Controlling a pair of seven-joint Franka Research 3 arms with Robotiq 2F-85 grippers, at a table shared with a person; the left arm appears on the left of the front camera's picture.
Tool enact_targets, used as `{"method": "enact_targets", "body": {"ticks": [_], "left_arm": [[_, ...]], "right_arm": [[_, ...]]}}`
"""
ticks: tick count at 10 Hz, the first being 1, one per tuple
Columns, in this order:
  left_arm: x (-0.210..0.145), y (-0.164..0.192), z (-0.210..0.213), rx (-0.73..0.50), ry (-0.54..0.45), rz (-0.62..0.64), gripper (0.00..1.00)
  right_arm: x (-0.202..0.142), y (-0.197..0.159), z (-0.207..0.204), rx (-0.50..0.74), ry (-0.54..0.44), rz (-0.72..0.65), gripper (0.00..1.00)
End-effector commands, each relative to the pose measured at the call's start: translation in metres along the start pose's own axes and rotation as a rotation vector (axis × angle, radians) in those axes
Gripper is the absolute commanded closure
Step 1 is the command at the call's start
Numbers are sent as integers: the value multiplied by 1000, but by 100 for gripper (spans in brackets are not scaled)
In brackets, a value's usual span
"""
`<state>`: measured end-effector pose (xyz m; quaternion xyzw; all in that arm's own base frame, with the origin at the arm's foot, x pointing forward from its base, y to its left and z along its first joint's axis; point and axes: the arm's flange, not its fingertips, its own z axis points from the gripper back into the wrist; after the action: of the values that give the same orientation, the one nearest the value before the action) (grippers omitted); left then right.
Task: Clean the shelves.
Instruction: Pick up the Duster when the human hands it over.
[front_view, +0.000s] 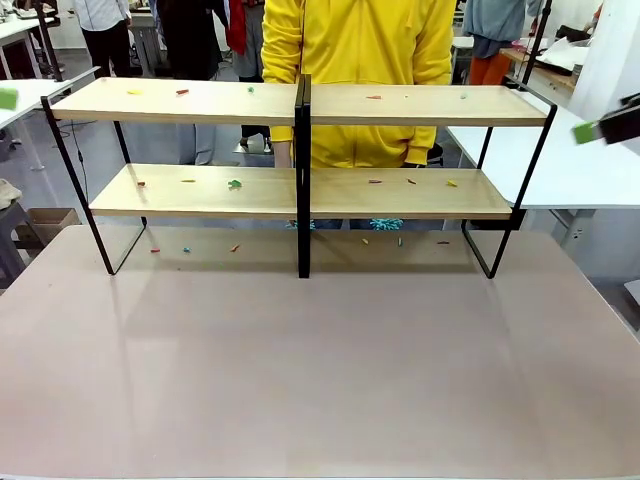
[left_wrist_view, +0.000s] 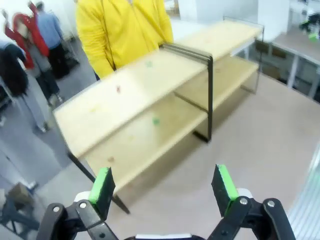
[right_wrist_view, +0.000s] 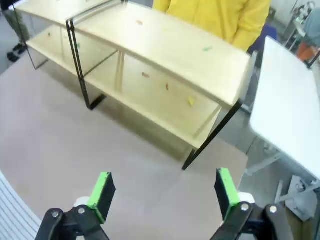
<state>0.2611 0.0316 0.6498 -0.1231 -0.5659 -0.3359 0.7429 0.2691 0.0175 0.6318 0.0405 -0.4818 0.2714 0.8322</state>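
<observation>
The shelves (front_view: 200, 100) stand across the far half of the table: two long light-wood boards on a thin black frame with a black centre post. Small coloured scraps lie on both boards, among them a red one (front_view: 182, 92) on top and a green one (front_view: 235, 184) below. The left wrist view shows my left gripper (left_wrist_view: 165, 187) open and empty, high above the table, facing the shelves (left_wrist_view: 125, 95). My right gripper (right_wrist_view: 165, 192) is also open and empty, out beyond the shelves' (right_wrist_view: 175, 50) right end. One green pad (front_view: 8, 98) shows at the front view's left edge, another pad (front_view: 584, 132) at its right edge.
A person in a yellow top (front_view: 350, 40) stands close behind the shelves. More scraps (front_view: 186, 249) lie on the beige table (front_view: 320, 360) under the lower board. A white table (front_view: 580, 170) adjoins at the right, and a cardboard box (front_view: 45, 225) sits low at the left.
</observation>
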Motion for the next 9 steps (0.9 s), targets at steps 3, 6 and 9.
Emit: {"method": "enact_targets", "body": {"ticks": [3,6,9], "left_arm": [[-64,-58,-39,11,-63,16,0],[-64,-60,-49,-2,-10,21,0],[-63,-62,-54,-19,33,16,0]], "right_arm": [[-13,12,-15,-81,-83,5,0],[-10,14,-23,-59,-79,22,0],[-12,12,-25,-65,-64,23,0]]}}
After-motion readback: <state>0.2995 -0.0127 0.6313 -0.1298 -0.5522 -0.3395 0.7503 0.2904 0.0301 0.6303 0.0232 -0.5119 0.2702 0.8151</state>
